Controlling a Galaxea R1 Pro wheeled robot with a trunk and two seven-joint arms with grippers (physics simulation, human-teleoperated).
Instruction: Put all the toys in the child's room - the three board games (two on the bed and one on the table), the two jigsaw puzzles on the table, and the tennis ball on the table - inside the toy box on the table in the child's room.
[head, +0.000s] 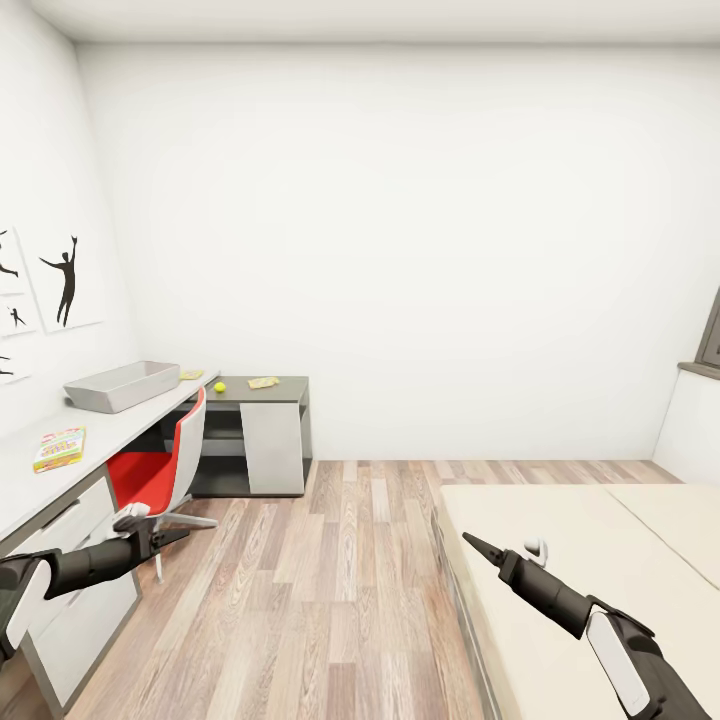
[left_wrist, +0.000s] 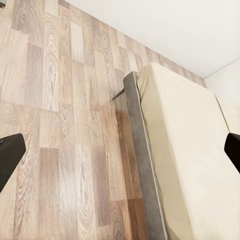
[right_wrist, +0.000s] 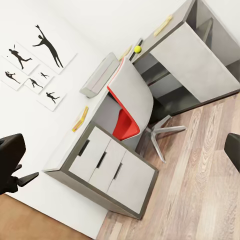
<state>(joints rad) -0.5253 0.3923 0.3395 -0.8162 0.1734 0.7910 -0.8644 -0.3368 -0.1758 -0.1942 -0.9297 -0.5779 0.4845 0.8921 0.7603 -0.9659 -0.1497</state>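
Note:
The toy box (head: 125, 385) (right_wrist: 97, 75) stands on the long table (head: 20, 485) (right_wrist: 70, 145) at the left wall. A colourful board game (head: 60, 449) (right_wrist: 80, 119) lies nearer along that top. On the far corner section sit the tennis ball (head: 219, 386) (right_wrist: 137, 49) and a jigsaw puzzle (head: 263, 382) (right_wrist: 162, 25); a second jigsaw puzzle (head: 191, 375) (right_wrist: 125, 51) lies by the toy box. The bed (head: 560, 560) (left_wrist: 190, 150) is at the right, its visible mattress bare. My left gripper (head: 170, 535) (left_wrist: 120, 152) and right gripper (head: 480, 548) (right_wrist: 120, 155) hang open and hold nothing, far from the toys.
A red swivel chair (head: 165, 465) (right_wrist: 127, 107) is tucked at the table, its base well beyond my left gripper. Wood-plank floor (head: 330, 560) lies open between table and bed. Silhouette pictures (head: 65, 280) hang on the left wall. White drawers (right_wrist: 107, 167) front the table's near end.

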